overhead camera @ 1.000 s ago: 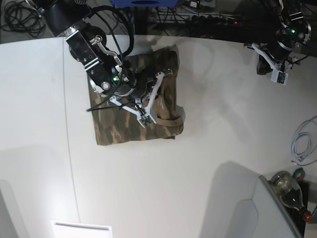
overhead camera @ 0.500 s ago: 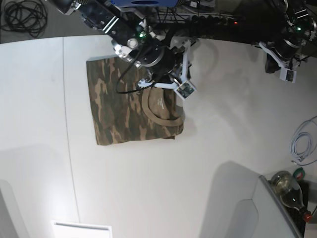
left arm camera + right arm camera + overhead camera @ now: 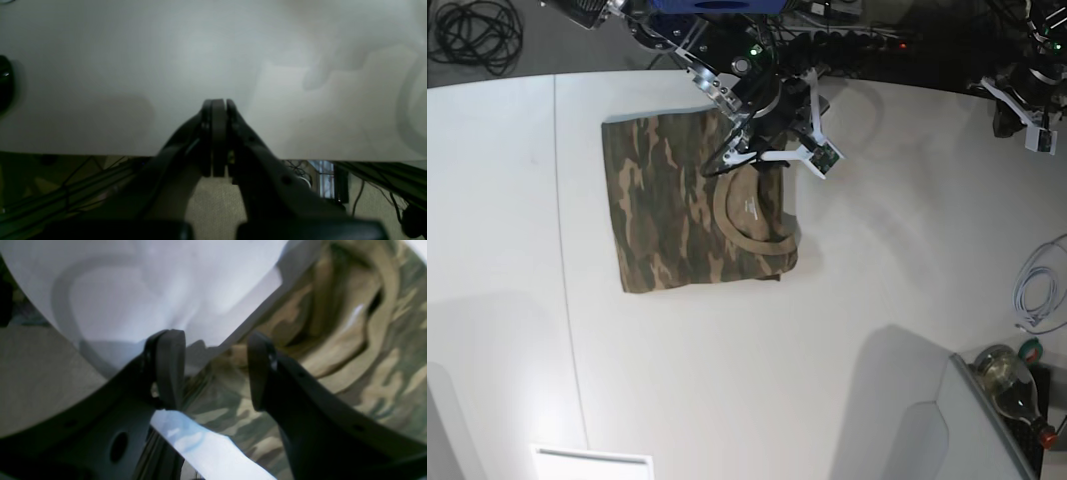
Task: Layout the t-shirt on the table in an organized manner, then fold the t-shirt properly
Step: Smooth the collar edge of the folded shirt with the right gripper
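One folded t-shirt (image 3: 692, 205) lies flat in the upper left of the base view on the table (image 3: 877, 260), tan collar (image 3: 749, 210) facing up. The right gripper (image 3: 812, 125) hangs over its upper right corner, jaws apart and empty. The left gripper (image 3: 1032, 120), jaws pressed together, sits far right, well apart.

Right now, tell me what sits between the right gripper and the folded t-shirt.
Nothing visible. The right gripper hangs open at the far edge of the t-shirt, by its tan collar, with only bare table beside it.
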Tool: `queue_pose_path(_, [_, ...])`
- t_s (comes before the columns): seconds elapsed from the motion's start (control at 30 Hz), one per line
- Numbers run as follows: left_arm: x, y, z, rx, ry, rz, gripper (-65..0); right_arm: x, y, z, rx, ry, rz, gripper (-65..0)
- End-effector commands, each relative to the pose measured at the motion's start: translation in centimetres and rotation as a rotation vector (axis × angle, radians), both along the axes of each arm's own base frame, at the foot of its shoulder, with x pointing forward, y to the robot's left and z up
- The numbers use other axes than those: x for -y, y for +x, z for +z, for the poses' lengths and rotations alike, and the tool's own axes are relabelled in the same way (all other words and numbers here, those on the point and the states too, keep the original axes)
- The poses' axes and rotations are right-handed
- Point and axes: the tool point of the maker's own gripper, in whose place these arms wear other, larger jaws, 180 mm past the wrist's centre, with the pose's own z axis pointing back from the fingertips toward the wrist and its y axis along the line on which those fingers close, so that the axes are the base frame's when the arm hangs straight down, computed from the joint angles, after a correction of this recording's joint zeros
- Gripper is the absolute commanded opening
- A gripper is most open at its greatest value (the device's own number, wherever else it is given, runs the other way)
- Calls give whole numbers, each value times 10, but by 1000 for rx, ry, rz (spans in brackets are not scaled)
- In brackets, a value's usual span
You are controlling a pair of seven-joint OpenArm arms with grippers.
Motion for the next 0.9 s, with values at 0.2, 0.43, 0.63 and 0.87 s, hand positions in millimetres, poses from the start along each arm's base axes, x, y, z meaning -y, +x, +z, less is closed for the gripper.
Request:
queue_pose_path(0.2, [-5,6,10,30,21,-11,-650,-8,8,-7,5,-15,5,-383])
queue_pose_path(0.43, [-7,0,2,12,8,8,-650,-4,10,-15,0,-39,4,-470])
queue_pose_path(0.63, [-8,-4,-3,0,-5,19,-650,-4,9,-15,-6,-37,2,-623])
queue_pose_path(0.87, [-8,-3,-2,4,-6,19,-650,-13,9,0,24,12,28,-623])
